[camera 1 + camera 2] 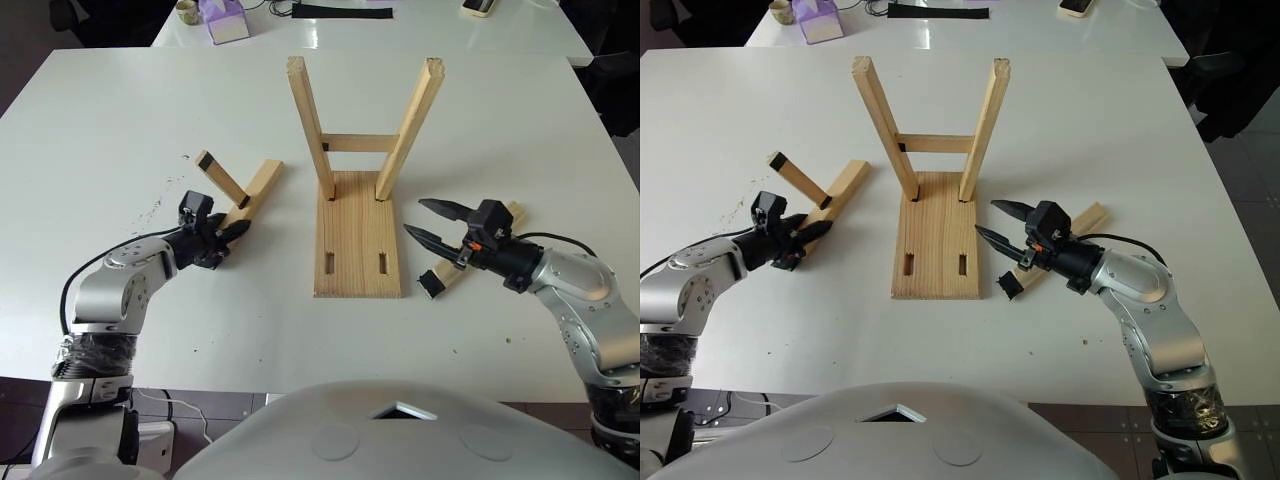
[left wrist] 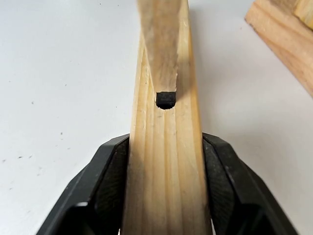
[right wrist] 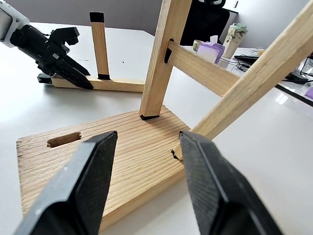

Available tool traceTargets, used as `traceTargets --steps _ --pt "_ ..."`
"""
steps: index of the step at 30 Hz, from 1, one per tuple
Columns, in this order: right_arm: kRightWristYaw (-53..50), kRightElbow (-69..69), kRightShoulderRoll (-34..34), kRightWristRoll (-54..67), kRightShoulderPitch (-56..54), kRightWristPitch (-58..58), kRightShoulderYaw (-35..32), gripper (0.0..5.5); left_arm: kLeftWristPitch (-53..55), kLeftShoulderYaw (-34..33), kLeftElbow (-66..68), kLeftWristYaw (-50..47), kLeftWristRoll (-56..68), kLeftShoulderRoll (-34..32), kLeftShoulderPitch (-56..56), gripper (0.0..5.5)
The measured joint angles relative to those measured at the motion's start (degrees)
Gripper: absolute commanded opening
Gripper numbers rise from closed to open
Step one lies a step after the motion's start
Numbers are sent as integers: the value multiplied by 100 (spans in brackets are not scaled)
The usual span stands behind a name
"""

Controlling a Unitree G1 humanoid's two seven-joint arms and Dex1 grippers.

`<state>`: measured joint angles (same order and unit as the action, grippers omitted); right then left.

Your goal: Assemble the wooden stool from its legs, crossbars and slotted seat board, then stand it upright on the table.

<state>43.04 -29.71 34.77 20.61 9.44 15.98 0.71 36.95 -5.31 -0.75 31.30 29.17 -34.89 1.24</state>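
**Left eye view: stool part-built, one gripper clamped, one spread**

Seat board point(image 1: 357, 250) lies flat at mid-table point(image 1: 100, 150). Two upright legs point(image 1: 312, 125), joined by a crossbar point(image 1: 360, 143), stand in its far end. To the board's left, the left gripper point(image 1: 232, 232) is closed on the near end of a loose leg point(image 1: 258, 187), from which a short crossbar point(image 1: 225, 178) rises. To the right, the right gripper point(image 1: 413, 217) hovers with jaws spread, just beside the board's edge and above a second loose leg point(image 1: 450, 272).
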Motion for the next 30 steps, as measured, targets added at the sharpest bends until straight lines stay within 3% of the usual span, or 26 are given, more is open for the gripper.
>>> traceTargets --steps 3,12,19,27,30 --pt "63 65 6 198 -191 59 -118 233 -153 -428 171 -138 203 401 319 205" --pt "223 117 35 1096 -766 547 -530 233 -674 -1467 105 -246 648 667 1186 205" --pt "241 121 178 3258 -1979 1749 -1209 256 -1 -2210 -1511 -175 2947 536 2013 204" --pt "462 488 491 4949 -3108 2745 -1399 370 396 -1952 -2891 -258 4630 323 2298 204" --pt "585 825 605 5141 -3652 3071 -1286 371 390 -1479 -3253 -235 4586 416 2165 204"
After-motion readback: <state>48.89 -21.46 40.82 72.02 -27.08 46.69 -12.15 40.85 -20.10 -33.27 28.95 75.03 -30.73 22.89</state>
